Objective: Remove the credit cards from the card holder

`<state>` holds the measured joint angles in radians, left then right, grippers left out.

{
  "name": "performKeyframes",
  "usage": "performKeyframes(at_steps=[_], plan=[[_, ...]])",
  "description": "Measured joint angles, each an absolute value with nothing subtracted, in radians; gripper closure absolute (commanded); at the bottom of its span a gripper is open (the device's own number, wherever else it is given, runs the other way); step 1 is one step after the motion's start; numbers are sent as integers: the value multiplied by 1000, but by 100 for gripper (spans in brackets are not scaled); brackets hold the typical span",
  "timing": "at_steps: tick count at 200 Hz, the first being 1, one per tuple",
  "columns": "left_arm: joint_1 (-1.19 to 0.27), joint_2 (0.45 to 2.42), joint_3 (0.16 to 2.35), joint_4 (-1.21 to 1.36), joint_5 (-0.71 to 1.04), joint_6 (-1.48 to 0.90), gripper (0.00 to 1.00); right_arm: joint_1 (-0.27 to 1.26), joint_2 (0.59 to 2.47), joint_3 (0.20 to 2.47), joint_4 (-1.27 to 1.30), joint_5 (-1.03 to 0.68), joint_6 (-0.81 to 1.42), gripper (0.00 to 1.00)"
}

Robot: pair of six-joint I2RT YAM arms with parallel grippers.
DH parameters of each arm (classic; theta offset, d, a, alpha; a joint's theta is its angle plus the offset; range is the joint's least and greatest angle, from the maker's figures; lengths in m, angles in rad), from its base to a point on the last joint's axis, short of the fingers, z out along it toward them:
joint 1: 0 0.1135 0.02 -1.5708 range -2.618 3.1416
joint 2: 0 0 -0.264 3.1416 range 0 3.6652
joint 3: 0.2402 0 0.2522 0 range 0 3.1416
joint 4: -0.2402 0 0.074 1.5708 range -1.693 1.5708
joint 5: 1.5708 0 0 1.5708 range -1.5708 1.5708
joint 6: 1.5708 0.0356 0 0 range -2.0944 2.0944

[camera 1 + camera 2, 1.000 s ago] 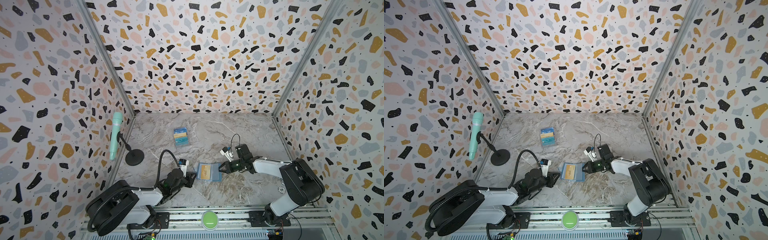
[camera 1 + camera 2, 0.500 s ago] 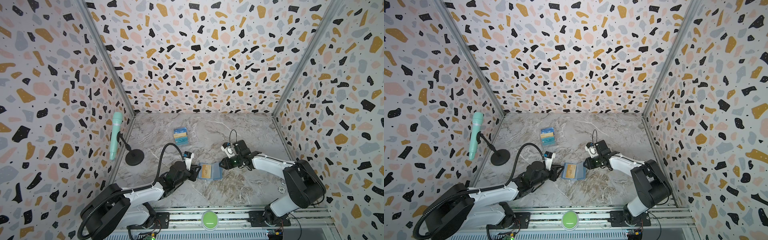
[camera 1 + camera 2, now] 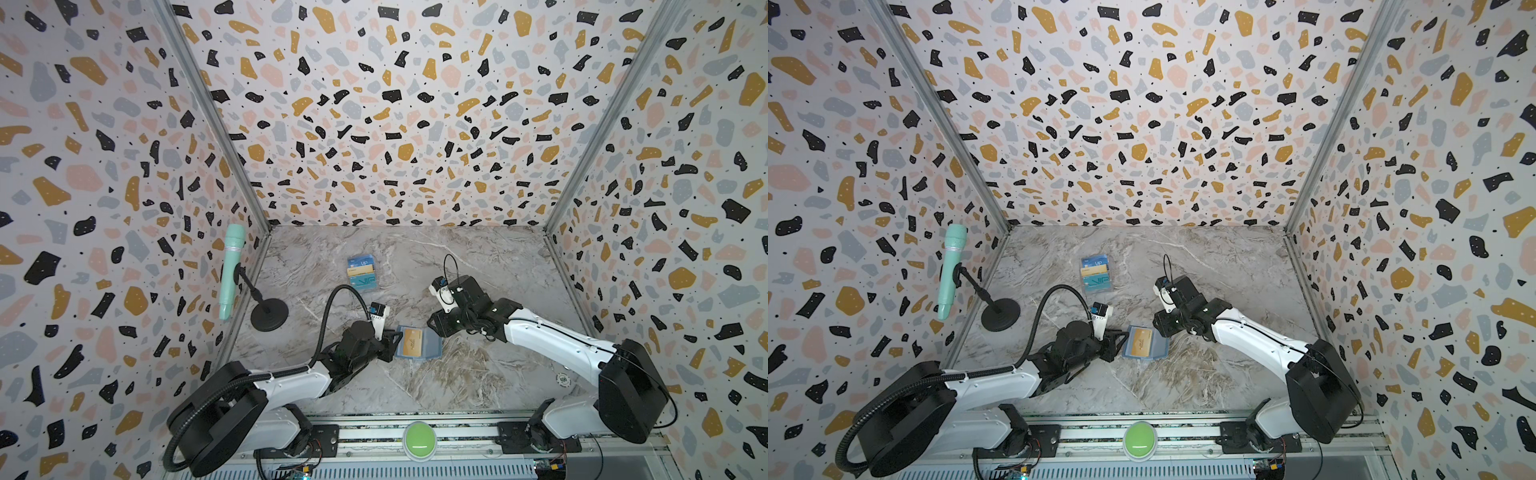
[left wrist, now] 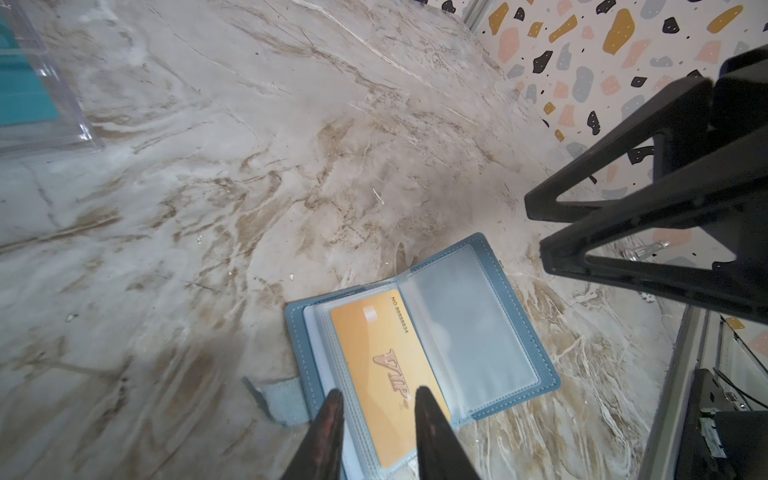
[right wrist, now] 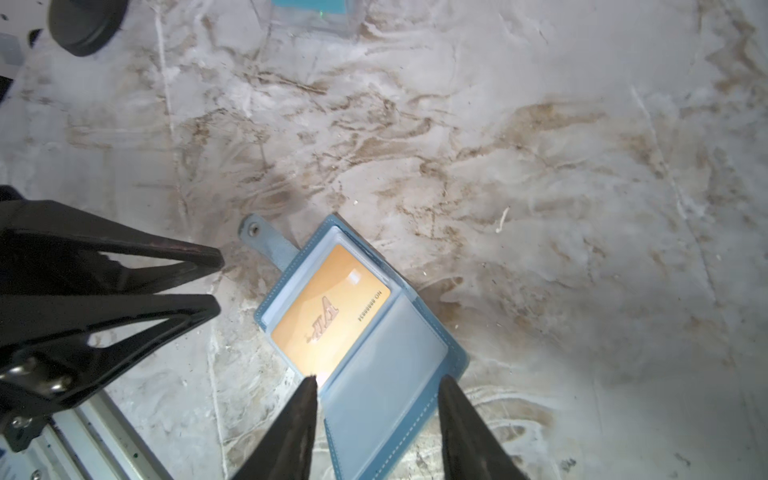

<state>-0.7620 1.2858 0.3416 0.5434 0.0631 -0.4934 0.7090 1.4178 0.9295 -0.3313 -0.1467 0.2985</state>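
Slate-blue card holder (image 3: 433, 345): open flat, front-middle of bench, open marble beyond.
Left gripper (image 4: 376, 397): narrow gap, over gold card (image 4: 386, 361).
Right gripper (image 5: 378, 386): wide, above empty sleeve (image 5: 386, 374).
Snap tab (image 5: 266, 243): clear only in wrist views.
Clear rack (image 3: 362, 272): well behind.

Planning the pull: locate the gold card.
In both top views the gold card lies in the open card holder's left half, right at the left gripper.

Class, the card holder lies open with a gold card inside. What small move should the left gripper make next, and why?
Probably advance the left gripper and close on the near end of the gold card: its jaws stand apart over that end, the card holder lies open, and the right gripper holds nothing.
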Motion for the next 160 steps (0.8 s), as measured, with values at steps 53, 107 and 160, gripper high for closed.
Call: performKeyframes(at_steps=[53,107,160], plan=[[-762,1348,361,536,22,-476,67,704,1448,838,-333,-159,350,50],[-762,1402,406,506,-107,-480,67,605,1540,817,-248,-326,307,81],[-761,1401,380,476,-142,-509,69,576,1702,961,-247,-414,189,84]])
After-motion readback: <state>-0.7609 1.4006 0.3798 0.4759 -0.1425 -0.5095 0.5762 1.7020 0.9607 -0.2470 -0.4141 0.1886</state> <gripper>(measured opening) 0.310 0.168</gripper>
